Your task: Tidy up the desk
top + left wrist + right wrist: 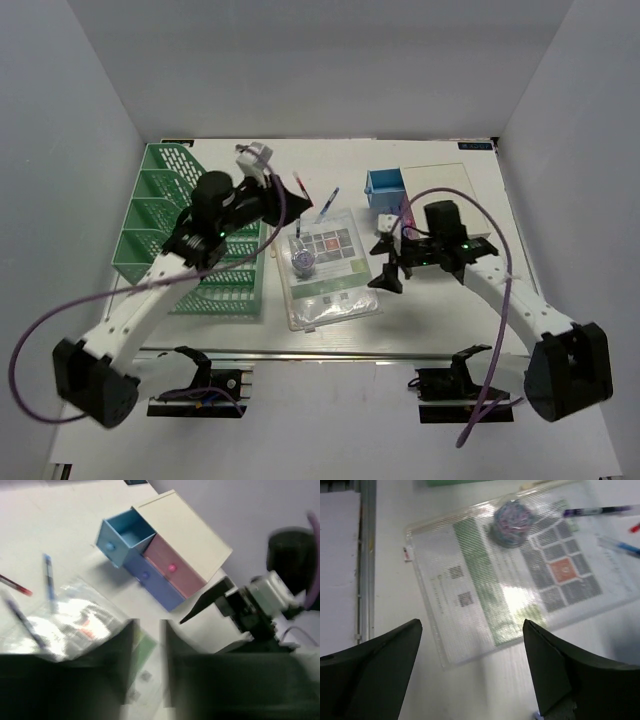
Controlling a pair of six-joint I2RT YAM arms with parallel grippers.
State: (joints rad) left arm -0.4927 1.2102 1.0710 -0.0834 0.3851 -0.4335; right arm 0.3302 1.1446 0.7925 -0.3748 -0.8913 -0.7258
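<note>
The white desk (pixel 440 310) carries a clear plastic sleeve (pixel 325 268) with a printed sheet inside and a round tub of coloured clips (pixel 303 262) resting on it. The sleeve also shows in the right wrist view (pixel 485 595), as does the tub (pixel 514 516). My right gripper (pixel 388 266) hovers wide open and empty at the sleeve's right edge; in the right wrist view it (pixel 472 647) hangs over the sleeve's near edge. My left gripper (pixel 285 200) is above the sleeve's far left corner, its jaws a narrow gap apart with nothing between them (pixel 148 665); that view is blurred.
A green mesh file rack (pixel 165 200) stands at the left under the left arm. A white drawer box (pixel 185 535) stands at the back right with its blue drawer (pixel 122 535) pulled out. Red (pixel 15 585) and blue (pixel 600 511) pens lie beyond the sleeve, and a purple one partly on its far edge. An aluminium rail (pixel 340 353) runs along the near edge.
</note>
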